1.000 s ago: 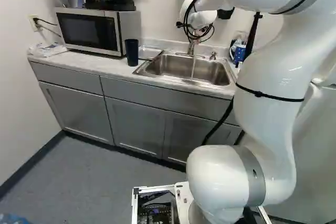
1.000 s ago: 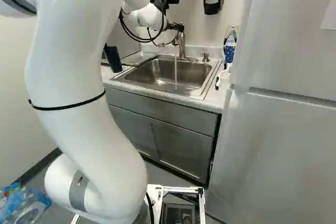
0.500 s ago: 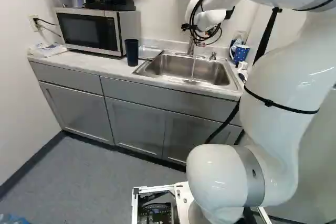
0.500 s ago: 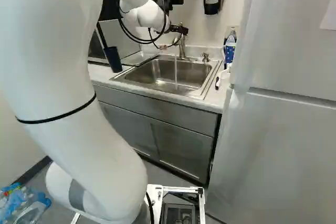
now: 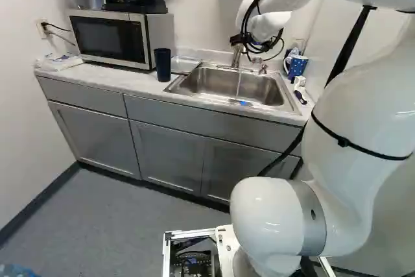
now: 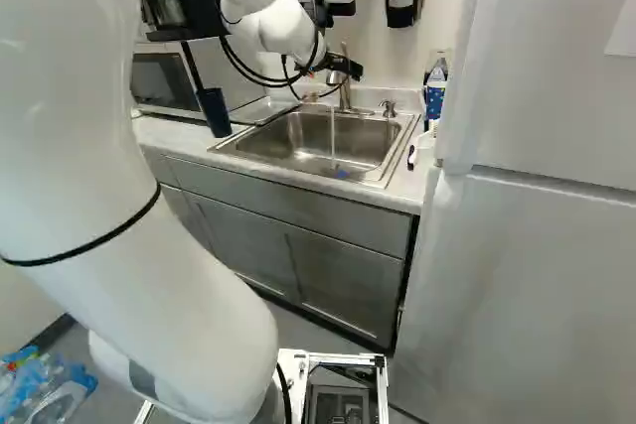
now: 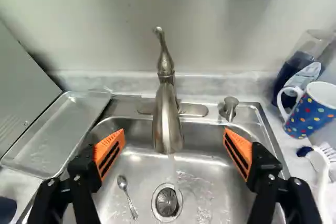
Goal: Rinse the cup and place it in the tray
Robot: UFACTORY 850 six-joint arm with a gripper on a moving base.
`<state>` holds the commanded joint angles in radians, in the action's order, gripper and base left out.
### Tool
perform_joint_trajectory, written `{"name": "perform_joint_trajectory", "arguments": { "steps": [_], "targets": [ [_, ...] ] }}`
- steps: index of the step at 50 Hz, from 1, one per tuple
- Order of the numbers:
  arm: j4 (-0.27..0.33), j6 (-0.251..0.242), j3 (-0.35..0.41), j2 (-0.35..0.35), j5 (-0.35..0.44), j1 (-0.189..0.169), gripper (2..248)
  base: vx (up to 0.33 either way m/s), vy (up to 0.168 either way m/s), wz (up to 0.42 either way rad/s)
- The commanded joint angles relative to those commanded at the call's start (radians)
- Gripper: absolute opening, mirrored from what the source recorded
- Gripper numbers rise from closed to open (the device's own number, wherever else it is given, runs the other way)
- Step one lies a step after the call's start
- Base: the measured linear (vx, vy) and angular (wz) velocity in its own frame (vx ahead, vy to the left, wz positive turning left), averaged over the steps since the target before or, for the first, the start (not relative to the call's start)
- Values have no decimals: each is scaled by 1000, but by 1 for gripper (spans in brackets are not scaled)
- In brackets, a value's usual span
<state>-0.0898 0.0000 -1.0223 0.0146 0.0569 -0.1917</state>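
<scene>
Gripper point(image 6: 346, 68)'s wide open, nudged a bit to the right over the sink point(image 7: 144, 171) since the last frame. Dotty mug point(image 7: 312, 109)'s right of the sink, dark cup point(image 5: 163, 65) and tray point(image 7: 63, 129) left.

The sink point(image 5: 211, 84) and the front edge of the bench point(image 5: 113, 84) are shown in both base views, taken from behind the arm point(image 5: 350, 180), ahead and slightly down; the microwave point(image 5: 107, 38) is more fully framed by the left. The faucet point(image 7: 167, 114) is faced at close range from the wrist, angled down over the sink.
</scene>
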Motion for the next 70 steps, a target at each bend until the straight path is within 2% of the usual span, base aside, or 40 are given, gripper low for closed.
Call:
{"name": "perform_joint_trajectory", "arguments": {
  "steps": [22,38,62,70],
  "targets": [
    [0,0,80,82,-151,-16,247,0,0,0],
    [0,0,107,111,-257,-19,247,0,0,0],
    [0,0,108,111,-260,-18,247,0,0,0],
    [0,0,112,116,-260,-3,247,0,0,0]
  ]
}}
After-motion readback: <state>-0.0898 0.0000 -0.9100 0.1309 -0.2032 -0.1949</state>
